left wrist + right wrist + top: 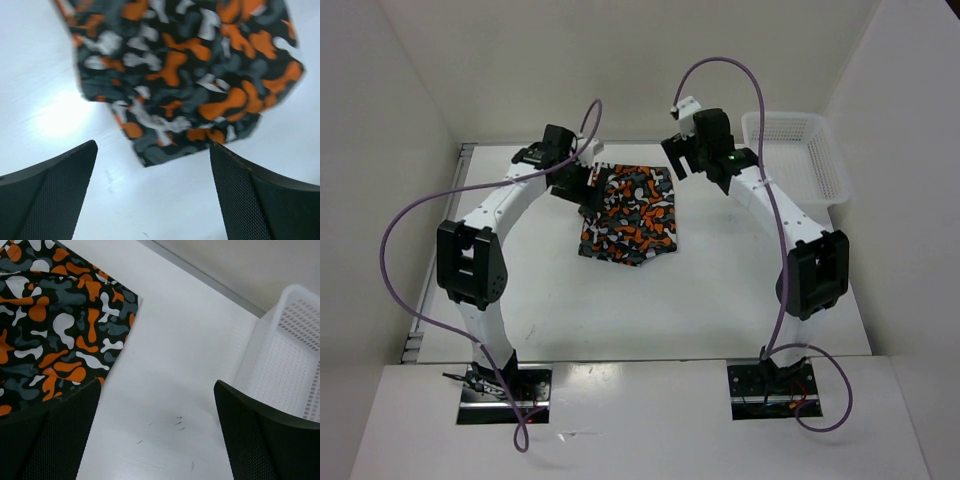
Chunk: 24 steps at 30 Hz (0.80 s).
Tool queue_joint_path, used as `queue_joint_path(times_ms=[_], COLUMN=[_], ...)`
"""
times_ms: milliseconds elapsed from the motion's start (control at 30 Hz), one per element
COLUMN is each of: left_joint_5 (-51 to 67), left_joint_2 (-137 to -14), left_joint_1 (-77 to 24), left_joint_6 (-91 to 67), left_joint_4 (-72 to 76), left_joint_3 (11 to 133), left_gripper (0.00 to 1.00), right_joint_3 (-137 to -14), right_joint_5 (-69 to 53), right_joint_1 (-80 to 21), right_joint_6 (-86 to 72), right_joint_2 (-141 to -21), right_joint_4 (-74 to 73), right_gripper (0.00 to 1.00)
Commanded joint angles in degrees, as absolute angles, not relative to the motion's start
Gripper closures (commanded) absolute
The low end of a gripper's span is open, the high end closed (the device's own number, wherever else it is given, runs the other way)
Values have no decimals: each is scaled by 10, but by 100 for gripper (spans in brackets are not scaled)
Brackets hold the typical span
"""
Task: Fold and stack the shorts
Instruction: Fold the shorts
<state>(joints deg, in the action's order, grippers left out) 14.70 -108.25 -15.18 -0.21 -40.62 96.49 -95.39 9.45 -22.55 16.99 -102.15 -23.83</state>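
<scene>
The shorts (631, 215), patterned in orange, black, grey and white blotches, lie folded flat on the white table between the two arms. My left gripper (586, 192) hovers at their left edge, open and empty. In the left wrist view the shorts (185, 75) fill the upper part, and bare table lies between the wide-apart fingers (47, 192). My right gripper (682, 157) hangs above the table off the shorts' far right corner, open and empty. In the right wrist view the shorts (55, 330) lie to the left, beyond the left finger.
A white plastic mesh basket (798, 152) stands at the table's back right; its wall (285, 355) lies close beyond the right gripper's right finger. White walls enclose the table on three sides.
</scene>
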Motion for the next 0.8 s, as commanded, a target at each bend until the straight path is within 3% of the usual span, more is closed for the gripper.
queue_joint_path(times_ms=[0, 333, 633, 767], left_joint_5=[79, 79, 91, 91], left_joint_2=[-1075, -996, -964, -959], left_joint_1=[-125, 73, 127, 133], left_joint_6=[0, 0, 0, 0], left_joint_4=[-370, -330, -314, -308], left_joint_3=[996, 932, 864, 858], left_gripper=[0, 0, 0, 0], right_joint_3=[-923, -762, -708, -690], right_joint_5=[98, 60, 12, 47], right_joint_1=[-215, -94, -57, -57], right_joint_6=[192, 209, 209, 162], right_joint_2=[-973, -873, -824, -809], right_joint_4=[-208, -209, -221, -221], right_gripper=[1, 1, 1, 1])
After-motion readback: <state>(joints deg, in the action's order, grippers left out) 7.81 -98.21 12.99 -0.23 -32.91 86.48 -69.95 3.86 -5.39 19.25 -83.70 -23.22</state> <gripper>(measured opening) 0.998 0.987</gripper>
